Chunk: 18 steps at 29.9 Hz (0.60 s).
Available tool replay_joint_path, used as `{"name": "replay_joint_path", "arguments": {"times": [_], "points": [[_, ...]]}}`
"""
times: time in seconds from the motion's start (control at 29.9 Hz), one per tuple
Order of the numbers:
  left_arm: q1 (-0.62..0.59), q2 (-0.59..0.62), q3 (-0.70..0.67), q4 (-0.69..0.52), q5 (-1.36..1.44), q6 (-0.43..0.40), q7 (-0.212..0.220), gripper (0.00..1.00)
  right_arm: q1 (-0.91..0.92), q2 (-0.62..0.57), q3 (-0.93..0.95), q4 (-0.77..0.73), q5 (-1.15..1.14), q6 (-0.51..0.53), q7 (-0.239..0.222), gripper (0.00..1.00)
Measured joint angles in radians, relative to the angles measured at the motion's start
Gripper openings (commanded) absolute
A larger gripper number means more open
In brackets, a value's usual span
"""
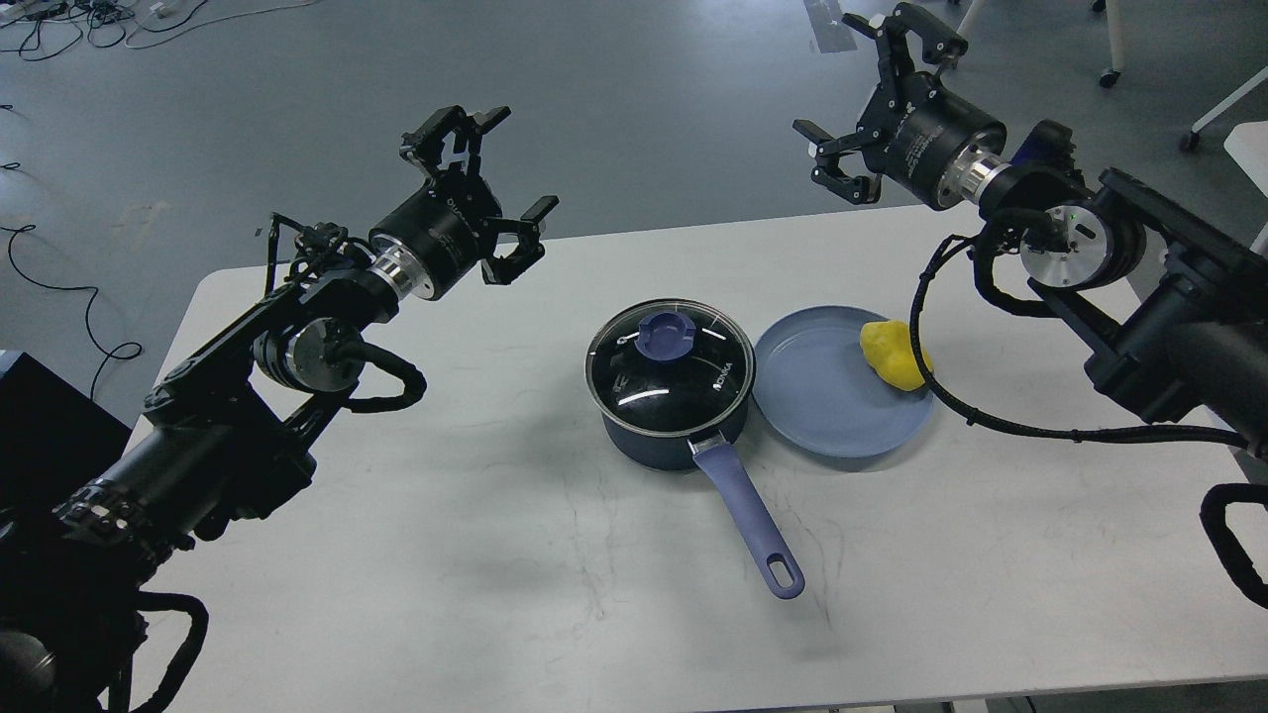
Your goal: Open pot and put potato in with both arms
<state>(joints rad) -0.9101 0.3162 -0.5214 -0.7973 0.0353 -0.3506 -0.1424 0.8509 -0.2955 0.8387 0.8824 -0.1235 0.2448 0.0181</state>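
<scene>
The dark navy pot point(666, 443) stands at the table's middle, its periwinkle handle point(755, 533) pointing toward the front. A round glass lid point(684, 374) with a blue knob point(669, 335) sits on it, so it is covered. The yellow potato point(894, 356) lies on the right rim of a shallow blue plate point(822, 406) just right of the pot. My left gripper point(500, 178) is open and empty, raised up and left of the pot. My right gripper point(854, 94) is open and empty, raised above the table's far edge, up from the potato.
The white table point(495, 555) carries only the pot and plate. Grey floor lies beyond its far edge, with cables point(59, 20) at top left. A black cable point(991, 421) from my right arm loops over the table beside the potato. Chair legs point(1114, 59) stand at top right.
</scene>
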Motion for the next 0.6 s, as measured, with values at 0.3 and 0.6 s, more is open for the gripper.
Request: {"name": "replay_joint_path", "arguments": {"times": [0.3,0.6], "points": [[0.000,0.003,0.006,-0.003,0.016,-0.005,0.005,0.98,0.000,0.001,-0.001,0.000,-0.001,0.002,0.000,1.00],[-0.016,0.002,0.017,-0.006,0.203,0.026,-0.011,0.98,0.000,-0.001,0.001,0.000,-0.001,0.002,0.009,1.00]]}}
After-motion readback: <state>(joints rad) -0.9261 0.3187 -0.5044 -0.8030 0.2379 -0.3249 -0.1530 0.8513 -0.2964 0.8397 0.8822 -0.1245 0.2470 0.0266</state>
